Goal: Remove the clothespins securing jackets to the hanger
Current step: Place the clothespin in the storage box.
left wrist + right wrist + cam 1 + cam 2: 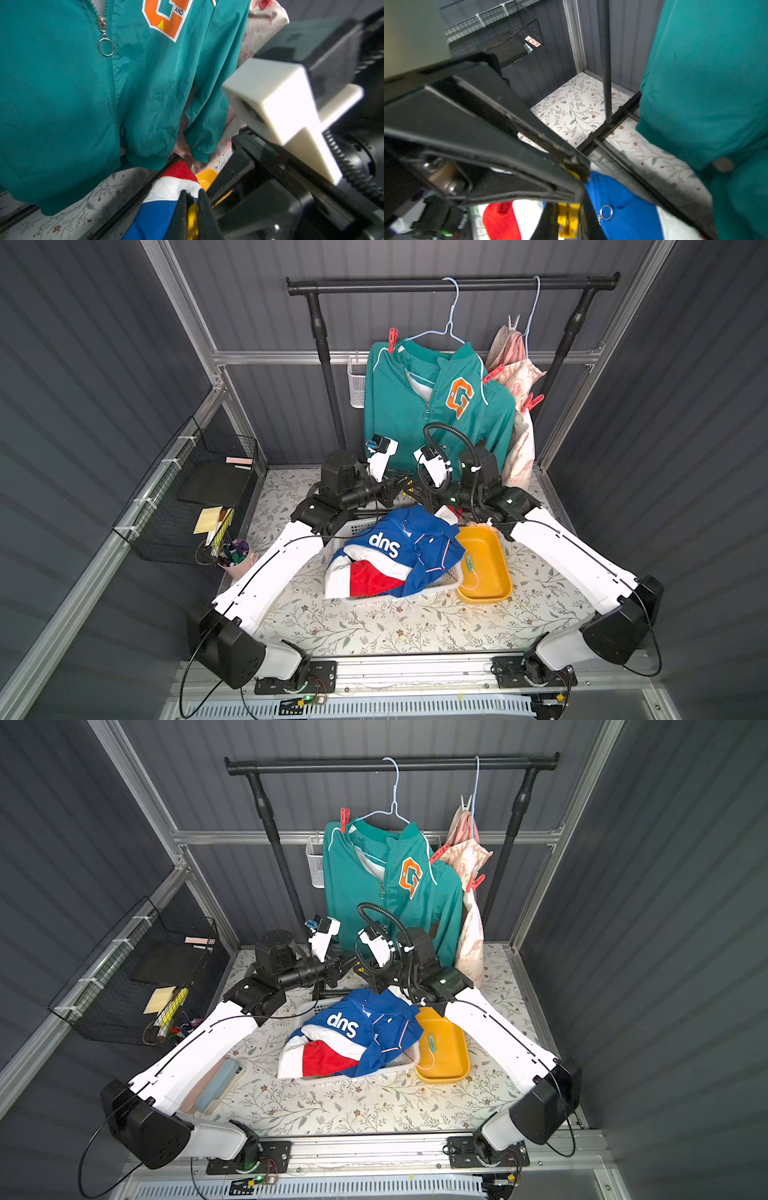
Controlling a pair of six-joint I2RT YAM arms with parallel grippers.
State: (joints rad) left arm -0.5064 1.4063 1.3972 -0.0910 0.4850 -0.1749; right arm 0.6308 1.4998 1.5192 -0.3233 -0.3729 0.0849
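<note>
Clothespin [568, 218] (yellow) is hanging at 12 o'clock of blue jacket [424, 564]; my left fingers [180, 209] and right fingers [548, 220] are both pinching it. Risk: mistimed release dropping it into folds.

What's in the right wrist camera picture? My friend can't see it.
The right gripper pinches a yellow clothespin close to the crumpled blue, red and white jacket. The left gripper reaches the same pin, and the teal jacket hangs beside a black rack pole.
</note>
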